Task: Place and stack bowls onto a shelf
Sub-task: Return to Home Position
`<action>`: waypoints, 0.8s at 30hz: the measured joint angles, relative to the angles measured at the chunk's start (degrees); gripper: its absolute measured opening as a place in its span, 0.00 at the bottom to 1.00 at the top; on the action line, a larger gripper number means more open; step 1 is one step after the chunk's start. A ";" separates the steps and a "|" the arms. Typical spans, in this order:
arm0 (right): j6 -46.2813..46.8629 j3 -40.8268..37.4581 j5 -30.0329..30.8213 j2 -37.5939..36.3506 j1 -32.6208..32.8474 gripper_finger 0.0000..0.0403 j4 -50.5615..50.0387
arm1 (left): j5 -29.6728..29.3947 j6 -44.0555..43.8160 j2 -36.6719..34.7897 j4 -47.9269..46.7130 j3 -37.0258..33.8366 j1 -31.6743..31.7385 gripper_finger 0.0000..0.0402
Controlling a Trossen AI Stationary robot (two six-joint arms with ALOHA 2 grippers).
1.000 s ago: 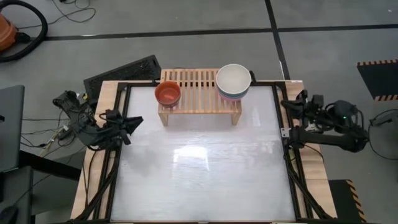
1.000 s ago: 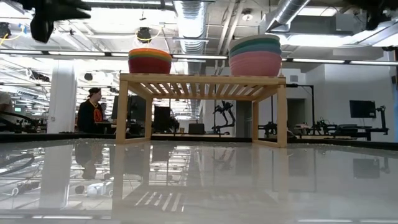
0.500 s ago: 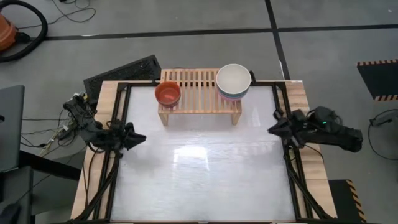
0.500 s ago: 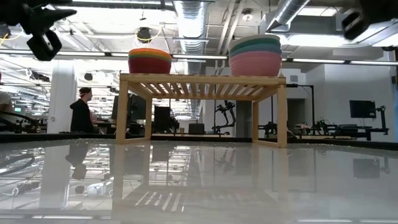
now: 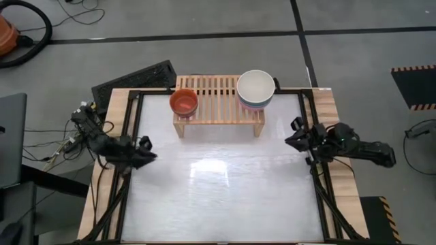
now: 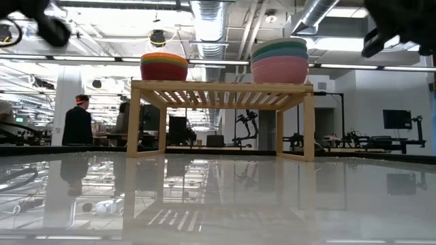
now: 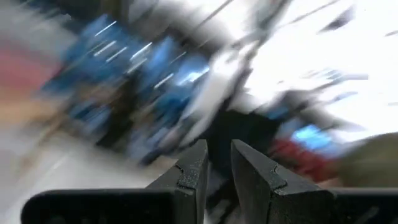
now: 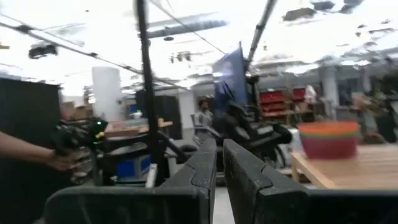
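From where I stand the white table (image 5: 218, 197) takes up most of the scene, its glossy top bare in the middle. At its far edge sits the shelf (image 5: 216, 92), a low light-wood rack with a slatted top on two open-framed legs, set square to the table.

The two dark arms hang at the table's sides, well away from the shelf. The left gripper (image 5: 144, 148) is over the left rim, about halfway down the table. Its wrist view shows the fingers (image 7: 193, 171) drawn nearly together with only a thin slit between them, and nothing is held. The right gripper (image 5: 294, 134) is over the right rim, a little nearer the shelf. Its fingers (image 8: 245, 165) are likewise almost touching and hold nothing.

A black keyboard (image 5: 136, 78) lies at an angle off the far left corner of the table.

On the right end of the shelf stands the stack of larger bowls (image 6: 279, 61), with pink lowest, a teal band above it and the cream-white bowl (image 5: 255, 86) on top. On the left end stands the stack of small bowls (image 6: 163, 67), with maroon lowest and the orange-red bowl (image 5: 183, 102) uppermost. The two stacks are well apart.

Far behind, a person (image 6: 77, 124) stands in the room.
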 joint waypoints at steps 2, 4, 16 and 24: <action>1.05 -1.55 0.76 0.02 -0.98 0.15 0.85 | 9.91 6.78 -3.55 7.97 -0.26 0.22 0.14; 1.20 -2.84 0.84 0.02 -1.83 0.15 1.16 | 21.09 13.11 -3.60 14.22 0.33 0.22 0.14; 0.50 -4.17 0.93 0.13 -4.17 0.15 -9.99 | 10.40 8.98 -3.08 -11.12 -1.05 0.22 0.14; -8.55 -4.22 1.17 0.78 -3.90 0.15 -14.21 | 14.54 5.66 -3.13 -18.53 -1.07 0.23 0.14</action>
